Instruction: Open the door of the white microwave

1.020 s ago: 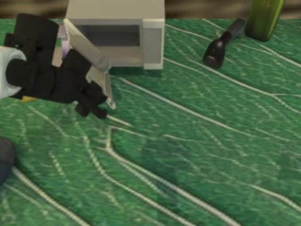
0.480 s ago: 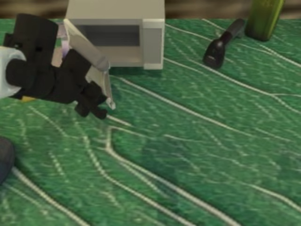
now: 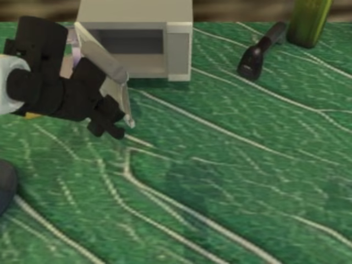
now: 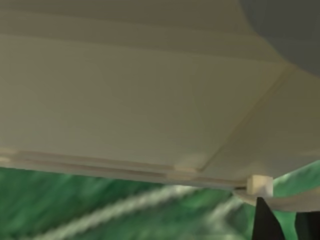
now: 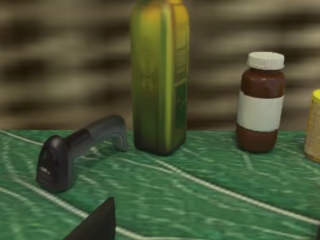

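Note:
The white microwave [image 3: 137, 14] stands at the back left of the table. Its door [image 3: 116, 88] is swung out toward the front left, leaving the dark cavity exposed. My left gripper [image 3: 113, 124] sits at the door's free lower edge, shut on the handle of the door. In the left wrist view the door's pale panel [image 4: 125, 100] fills most of the picture, and my left gripper [image 4: 282, 220] shows two dark fingers [image 4: 262, 222] reaching up to its small handle block [image 4: 260, 185]. My right gripper [image 5: 210, 235] is outside the top view, open and holding nothing.
A black handheld scanner [image 3: 258, 52] and a green bottle [image 3: 308, 19] stand at the back right. The right wrist view also shows a brown jar [image 5: 260, 102] and a yellow container [image 5: 314, 125]. A dark rounded object [image 3: 4, 184] lies at the table's left edge.

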You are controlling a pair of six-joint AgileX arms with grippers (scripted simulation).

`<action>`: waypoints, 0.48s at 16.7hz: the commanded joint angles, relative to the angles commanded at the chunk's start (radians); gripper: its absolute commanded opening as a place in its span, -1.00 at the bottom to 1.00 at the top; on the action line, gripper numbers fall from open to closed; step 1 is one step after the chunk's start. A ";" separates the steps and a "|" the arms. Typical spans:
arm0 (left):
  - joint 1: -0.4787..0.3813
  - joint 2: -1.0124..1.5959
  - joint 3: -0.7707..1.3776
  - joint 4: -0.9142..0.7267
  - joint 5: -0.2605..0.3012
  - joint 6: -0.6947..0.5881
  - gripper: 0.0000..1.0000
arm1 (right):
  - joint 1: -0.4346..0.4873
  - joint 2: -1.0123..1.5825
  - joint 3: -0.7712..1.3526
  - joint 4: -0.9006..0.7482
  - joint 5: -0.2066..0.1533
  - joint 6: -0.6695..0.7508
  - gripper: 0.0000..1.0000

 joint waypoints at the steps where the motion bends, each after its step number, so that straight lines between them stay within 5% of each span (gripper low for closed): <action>1: 0.000 0.000 0.000 0.000 0.000 0.000 -1.00 | 0.000 0.000 0.000 0.000 0.000 0.000 1.00; 8: 0.022 -0.003 0.004 -0.023 0.037 0.055 -1.00 | 0.000 0.000 0.000 0.000 0.000 0.000 1.00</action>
